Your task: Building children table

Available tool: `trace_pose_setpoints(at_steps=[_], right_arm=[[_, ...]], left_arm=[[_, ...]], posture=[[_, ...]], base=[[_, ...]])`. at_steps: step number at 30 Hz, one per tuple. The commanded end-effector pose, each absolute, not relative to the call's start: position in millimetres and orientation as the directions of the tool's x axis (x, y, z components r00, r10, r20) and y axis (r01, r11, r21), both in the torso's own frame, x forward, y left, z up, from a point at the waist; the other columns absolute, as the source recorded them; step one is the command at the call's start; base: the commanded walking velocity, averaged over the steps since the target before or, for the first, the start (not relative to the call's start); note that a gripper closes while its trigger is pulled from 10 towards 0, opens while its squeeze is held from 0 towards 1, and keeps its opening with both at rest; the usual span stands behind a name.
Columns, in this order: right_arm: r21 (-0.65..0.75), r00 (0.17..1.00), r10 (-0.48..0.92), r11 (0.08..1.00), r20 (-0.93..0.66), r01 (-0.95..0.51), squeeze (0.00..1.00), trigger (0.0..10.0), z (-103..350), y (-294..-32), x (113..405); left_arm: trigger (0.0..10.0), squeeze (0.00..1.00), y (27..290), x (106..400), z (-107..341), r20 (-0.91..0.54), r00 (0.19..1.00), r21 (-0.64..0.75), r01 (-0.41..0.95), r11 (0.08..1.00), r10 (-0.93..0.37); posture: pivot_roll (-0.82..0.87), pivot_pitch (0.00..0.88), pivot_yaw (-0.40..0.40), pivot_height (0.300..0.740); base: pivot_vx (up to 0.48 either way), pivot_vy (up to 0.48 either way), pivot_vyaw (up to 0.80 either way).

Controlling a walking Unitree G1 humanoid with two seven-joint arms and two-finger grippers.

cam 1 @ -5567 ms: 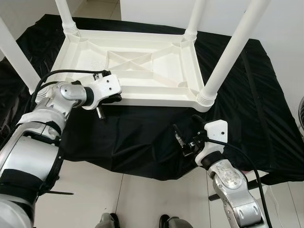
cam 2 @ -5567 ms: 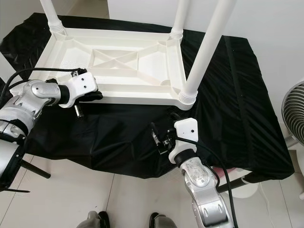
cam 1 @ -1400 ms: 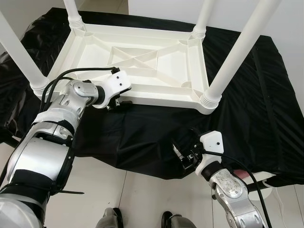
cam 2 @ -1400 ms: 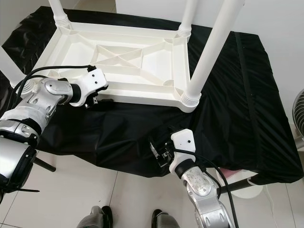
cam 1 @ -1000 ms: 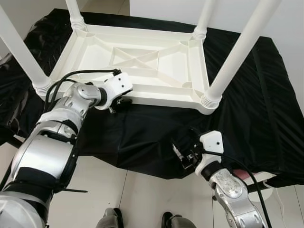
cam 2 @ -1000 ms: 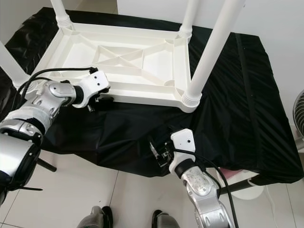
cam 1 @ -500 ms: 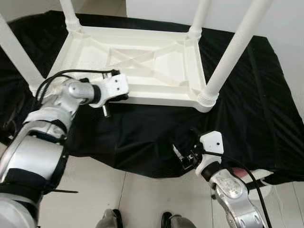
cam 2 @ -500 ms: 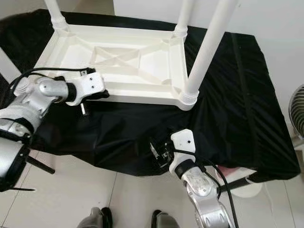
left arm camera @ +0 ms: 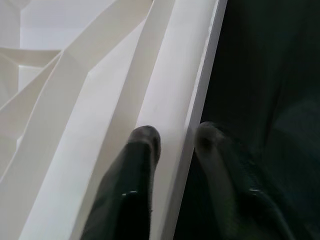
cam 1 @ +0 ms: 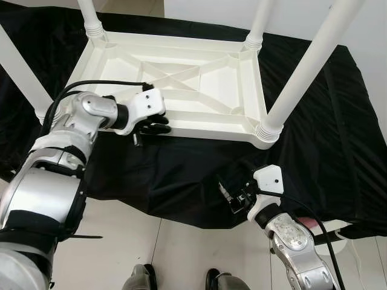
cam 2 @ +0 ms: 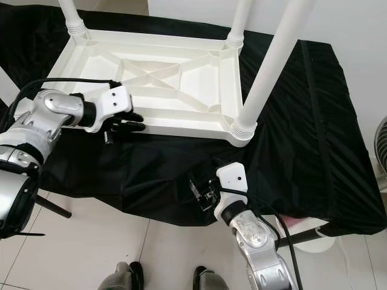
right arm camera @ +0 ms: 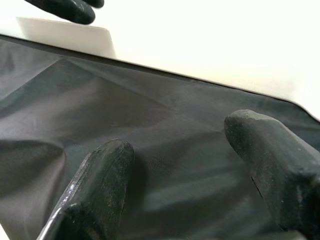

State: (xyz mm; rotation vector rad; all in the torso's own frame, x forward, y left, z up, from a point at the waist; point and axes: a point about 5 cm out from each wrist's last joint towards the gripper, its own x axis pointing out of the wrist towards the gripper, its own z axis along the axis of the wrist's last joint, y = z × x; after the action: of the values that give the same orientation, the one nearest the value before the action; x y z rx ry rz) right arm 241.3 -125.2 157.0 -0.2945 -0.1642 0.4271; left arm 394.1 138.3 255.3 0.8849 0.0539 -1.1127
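1. Black cloth [cam 1: 314, 139] covers a raised surface across the scene, draping over its near edge above a pale tiled floor [cam 1: 163, 254].
2. On that cloth lies the white plastic children's table [cam 1: 181, 84], upside down, its ribbed underside facing up with a cross-shaped brace in the middle.
3. Four white legs stand up from the corners: the near-right leg [cam 1: 308, 66] rises tall out of its ringed socket, the far-right leg [cam 1: 259, 21] and far-left leg [cam 1: 91, 18] sit at the back, and the near-left leg [cam 1: 18, 72] climbs away at the left edge.
4. Over on the left, the left gripper [cam 1: 154, 125] is right at the table's near rim [left arm camera: 170, 105], left of its middle.
5. From the left wrist camera, one black finger [left arm camera: 137, 165] lies on the white rim and the other is over the dark cloth side, so the fingers straddle the edge; whether they actually clamp it, I cannot tell.
6. Down on the right, the right gripper [cam 1: 233, 196] hangs over the near edge of the cloth, well apart from the table.
7. Its two black fingers [right arm camera: 100, 180] are spread wide with nothing between them but cloth.
8. A pair of shoes [cam 1: 140, 281] shows on the floor at the near edge.
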Motion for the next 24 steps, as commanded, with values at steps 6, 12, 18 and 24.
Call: trace_pose_setpoints(at_steps=[6, 12, 18, 24], right_arm=[[-0.32, 0.905, 0.418, 0.87, 0.073, -0.376, 0.0, 10.0, 152, -130, 237], [-0.317, 0.905, 0.42, 0.87, 0.074, -0.378, 0.0, 10.0, 152, -128, 236], [-0.317, 0.904, 0.422, 0.869, 0.075, -0.38, 0.0, 10.0, 153, -127, 236], [-0.319, 0.904, 0.42, 0.869, 0.075, -0.378, 0.0, 10.0, 153, -128, 237]], left_arm=[[10.0, 0.0, 135, 399, 245, -0.456, 0.549, 0.617, 0.762, 0.196, -0.7], [10.0, 0.0, 134, 404, 233, -0.484, 0.623, 0.635, 0.733, 0.244, -0.614], [8.0, 0.0, 138, 407, 224, -0.486, 0.675, 0.631, 0.71, 0.312, -0.555], [0.0, 0.0, 141, 404, 219, -0.524, 0.633, 0.599, 0.75, 0.282, -0.57]], posture=[[-0.12, 0.234, 0.033, 0.74], [-0.12, 0.237, 0.034, 0.74], [-0.13, 0.237, 0.035, 0.74], [-0.13, 0.232, 0.036, 0.74]], base=[[0.0, 0.0, 0.0], [0.0, 0.0, 0.0], [0.0, 0.0, 0.0], [0.0, 0.0, 0.0]])
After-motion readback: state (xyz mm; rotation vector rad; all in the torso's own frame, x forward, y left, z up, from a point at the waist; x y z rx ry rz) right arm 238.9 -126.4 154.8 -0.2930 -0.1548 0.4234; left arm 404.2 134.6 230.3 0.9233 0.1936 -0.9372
